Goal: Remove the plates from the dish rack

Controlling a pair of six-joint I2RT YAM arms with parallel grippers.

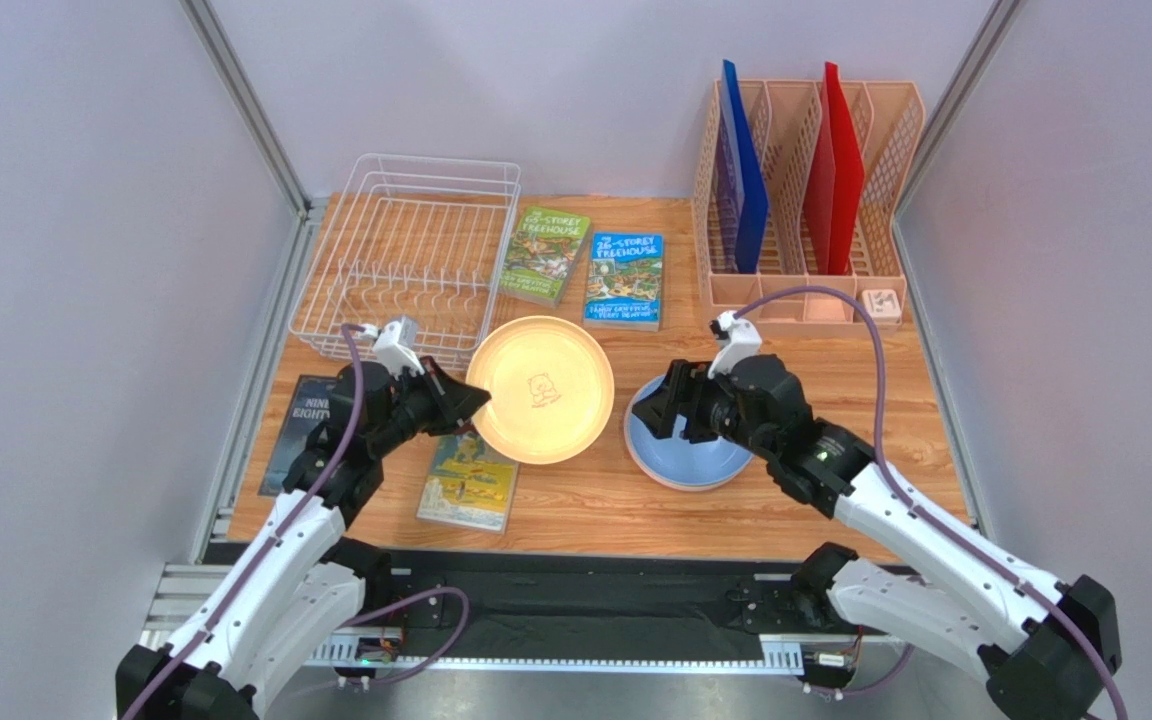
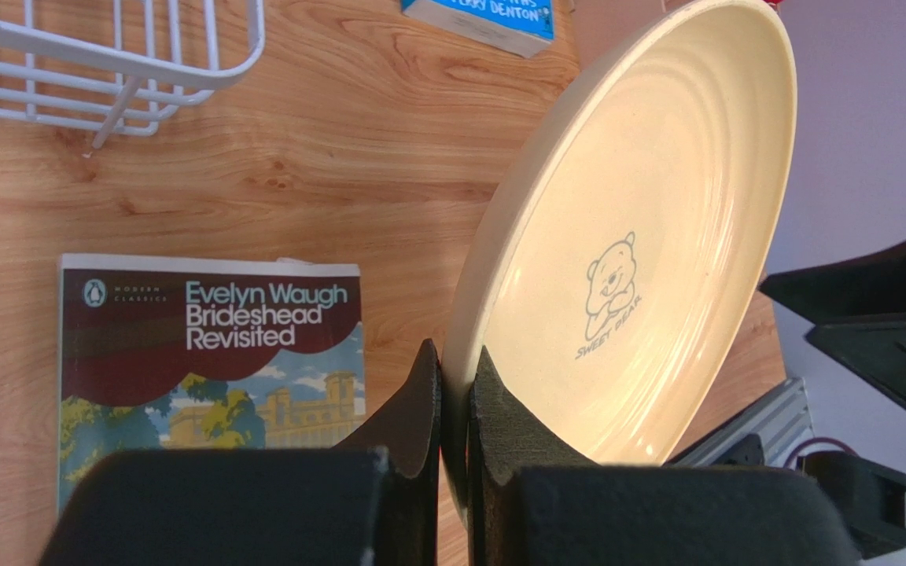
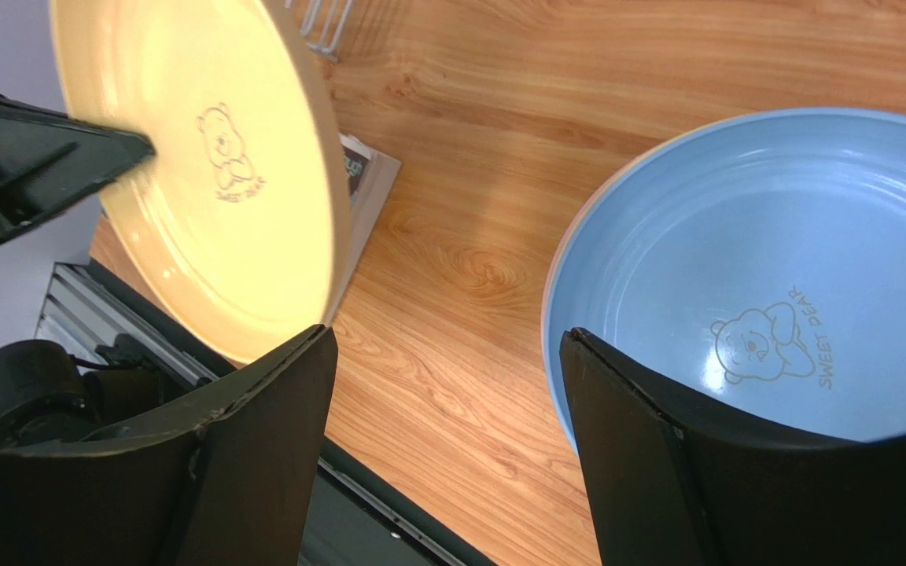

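My left gripper (image 1: 474,402) (image 2: 455,366) is shut on the left rim of a cream plate (image 1: 540,390) (image 2: 659,212) (image 3: 204,165) with a bear mark, held tilted above the table's middle. A light blue plate (image 1: 687,443) (image 3: 777,260) lies flat on a pink one to its right. My right gripper (image 1: 672,408) (image 3: 448,336) stands open well above that plate's left rim, one finger over the rim and bare wood between the fingers. The white wire dish rack (image 1: 409,255) (image 2: 103,59) sits at the back left with no plates showing in it.
Two Treehouse books (image 1: 545,252) (image 1: 626,278) lie behind the plates. A Brideshead Revisited book (image 1: 470,480) (image 2: 210,354) lies under the cream plate's near edge, and a dark book (image 1: 304,428) lies under the left arm. A peach organiser (image 1: 808,195) stands at the back right.
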